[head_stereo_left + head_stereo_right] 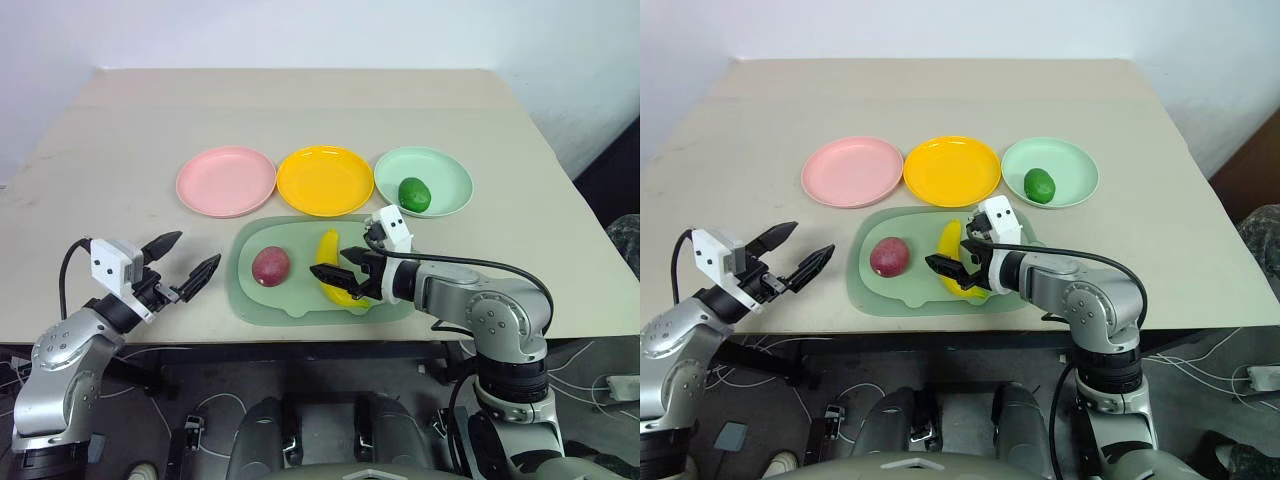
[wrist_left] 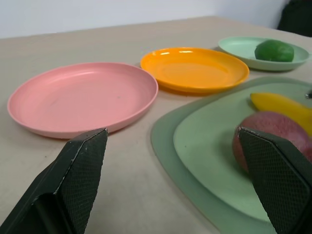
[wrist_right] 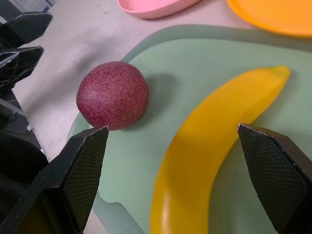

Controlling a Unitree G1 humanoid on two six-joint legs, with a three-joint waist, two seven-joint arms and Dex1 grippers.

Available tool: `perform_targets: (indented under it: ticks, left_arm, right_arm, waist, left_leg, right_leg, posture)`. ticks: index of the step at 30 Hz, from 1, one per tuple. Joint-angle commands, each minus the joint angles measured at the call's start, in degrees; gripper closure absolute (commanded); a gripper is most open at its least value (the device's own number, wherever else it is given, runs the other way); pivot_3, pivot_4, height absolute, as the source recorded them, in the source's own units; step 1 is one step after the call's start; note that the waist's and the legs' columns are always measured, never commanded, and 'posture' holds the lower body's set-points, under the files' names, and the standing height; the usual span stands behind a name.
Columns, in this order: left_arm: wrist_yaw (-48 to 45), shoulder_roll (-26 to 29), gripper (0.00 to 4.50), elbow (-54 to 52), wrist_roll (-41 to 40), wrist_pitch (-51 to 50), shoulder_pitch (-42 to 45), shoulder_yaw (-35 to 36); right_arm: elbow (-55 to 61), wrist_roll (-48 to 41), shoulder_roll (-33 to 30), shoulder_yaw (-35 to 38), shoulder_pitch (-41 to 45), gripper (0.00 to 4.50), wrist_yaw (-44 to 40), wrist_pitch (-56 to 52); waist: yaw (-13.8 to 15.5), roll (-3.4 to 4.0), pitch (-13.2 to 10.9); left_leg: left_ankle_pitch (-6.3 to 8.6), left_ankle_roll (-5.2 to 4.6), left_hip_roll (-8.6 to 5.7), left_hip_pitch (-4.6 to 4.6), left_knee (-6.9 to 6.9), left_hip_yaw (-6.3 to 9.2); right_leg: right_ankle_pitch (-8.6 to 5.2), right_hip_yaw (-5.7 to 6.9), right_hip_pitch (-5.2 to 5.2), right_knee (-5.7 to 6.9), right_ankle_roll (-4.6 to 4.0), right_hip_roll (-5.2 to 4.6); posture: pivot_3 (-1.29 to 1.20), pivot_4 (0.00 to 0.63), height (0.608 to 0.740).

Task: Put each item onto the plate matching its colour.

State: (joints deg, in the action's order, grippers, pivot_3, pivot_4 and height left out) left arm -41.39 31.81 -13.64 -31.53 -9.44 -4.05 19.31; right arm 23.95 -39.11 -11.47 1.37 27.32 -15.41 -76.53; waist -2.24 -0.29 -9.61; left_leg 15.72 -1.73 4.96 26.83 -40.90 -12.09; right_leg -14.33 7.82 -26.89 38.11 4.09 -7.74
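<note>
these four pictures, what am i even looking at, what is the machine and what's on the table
It is a two-armed robot standing at a table. Two pictures come from cameras in its head, looking down over its arms. The other two come from a camera on each wrist, looking out between that arm's two black fingers.

On the table stand three round plates: a pink plate, a yellow plate and a green plate. A green fruit already lies on the green plate. In front of them is a pale green tray with a dark red fruit and a banana on it.

The left gripper hangs open beside the tray, holding nothing. The right gripper is open just above the banana, which lies between its fingers in the right wrist view; it has not closed on it.
</note>
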Motion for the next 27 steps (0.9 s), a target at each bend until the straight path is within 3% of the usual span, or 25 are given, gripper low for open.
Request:
perform_targets:
  ticks: [1,14,18,23,27]
  left_arm:
    - [-2.8,-0.9,0.0,0.2,0.7,4.6,-1.2,0.3]
    - [-7.9,-3.0,0.0,8.4,2.6,12.3,-1.2,-0.4]
    - [-8.9,-3.0,0.0,10.5,2.9,13.6,-0.4,-0.5]
    - [-8.0,-2.9,0.0,8.7,3.0,12.3,0.3,-1.3]
    - [-7.8,-2.6,0.0,7.6,2.7,11.7,0.3,-1.7]
  right_arm:
    - [-0.2,0.3,1.2,-0.7,1.7,0.03,1.7,-1.8]
    - [-1.7,6.5,-1.3,-9.2,3.5,0.03,2.9,-2.2]
    - [-1.4,7.6,-2.4,-10.6,3.9,0.88,2.2,-1.5]
    - [-1.2,8.3,-3.1,-10.9,4.1,2.68,1.5,-1.4]
    - [-0.3,7.8,-3.6,-9.2,4.6,2.83,0.2,-1.8]
  waist:
    - [-0.1,0.0,0.0]
    - [-0.3,-0.04,0.0]
    - [-0.2,-0.04,0.0]
    - [-0.3,-0.05,0.0]
    - [-0.2,-0.05,0.0]
  left_leg:
    - [0.0,0.0,0.0,0.0,0.0,0.0]
    - [0.0,0.0,0.01,0.03,0.0,-0.03]
    - [0.0,-0.01,0.02,0.03,0.0,-0.03]
    - [-0.01,-0.02,0.02,0.03,0.0,-0.03]
    - [-0.01,-0.02,0.01,0.03,-0.01,-0.03]
  right_leg:
    - [0.0,0.0,0.0,0.0,0.0,0.0]
    - [0.02,-0.02,-0.22,0.01,0.0,0.0]
    - [0.02,-0.02,-0.22,0.0,-0.01,0.0]
    - [0.03,-0.02,-0.21,0.01,0.01,0.0]
    - [0.03,-0.02,-0.17,0.01,0.01,0.0]
  posture:
    - [0.0,0.15,0.695]
    - [0.0,0.15,0.695]
    - [0.0,0.15,0.695]
    - [0.0,0.15,0.695]
    - [0.0,0.15,0.695]
